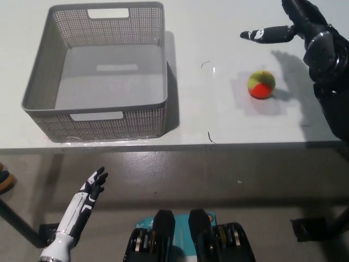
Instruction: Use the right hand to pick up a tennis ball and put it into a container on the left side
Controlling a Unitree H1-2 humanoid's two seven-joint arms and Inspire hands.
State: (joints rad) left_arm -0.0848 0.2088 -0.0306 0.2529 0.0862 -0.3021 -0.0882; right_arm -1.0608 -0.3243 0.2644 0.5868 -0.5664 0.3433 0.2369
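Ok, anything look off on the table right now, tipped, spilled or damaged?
Nothing stands out. The grey basket sits upright and empty, the tennis ball lies alone on the table, and the right hand hangs open beyond it. The left hand rests below the table edge.

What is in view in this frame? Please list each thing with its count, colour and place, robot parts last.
Basket: one, grey perforated plastic with handle cut-outs, on the left part of the table, nothing in it.
Tennis ball: one, yellow-green with a red-orange patch, on the right part of the table, touching nothing else.
Table: one, white, across the upper part of the view.
Floor: grey, below the table's front edge.
Left hand: one, white, lower left over the floor, open, resting.
Right hand: one, black, upper right above the table, beyond the ball, open, holding nothing.
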